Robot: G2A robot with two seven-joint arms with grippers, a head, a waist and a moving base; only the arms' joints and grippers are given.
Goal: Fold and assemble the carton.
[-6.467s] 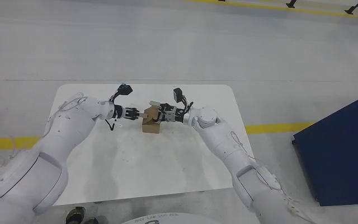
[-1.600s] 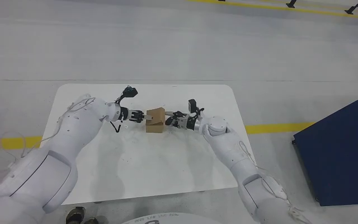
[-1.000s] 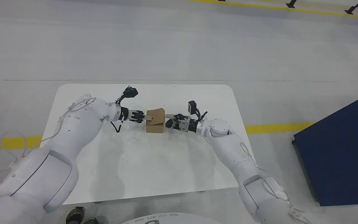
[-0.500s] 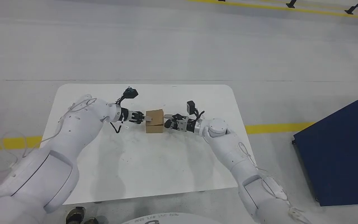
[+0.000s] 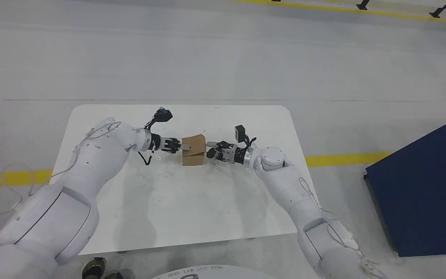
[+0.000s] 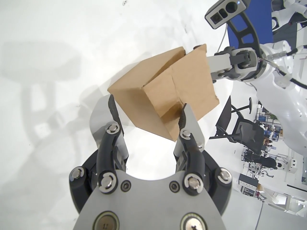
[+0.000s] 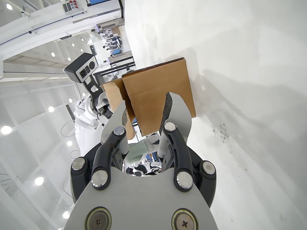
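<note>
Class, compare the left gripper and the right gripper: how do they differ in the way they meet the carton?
The left gripper straddles a closed corner of the carton; the right gripper straddles a thin flap edge. From above, the left gripper sits at one side of the carton, the right gripper opposite. Shared: both stand open around cardboard.

Bright, even overhead light; white surface point(image 5: 209, 209) glaring

Round ceiling lamps point(image 7: 6, 129) glow off to the side of the right pincer point(image 7: 145, 111), and the surface past it is washed almost blank. The brown cardboard carton point(image 7: 156, 89) at its tip throws only a faint, soft-edged shadow. Beyond the left pincer point(image 6: 147, 111), the surface's far edge bows with lens distortion.
</note>
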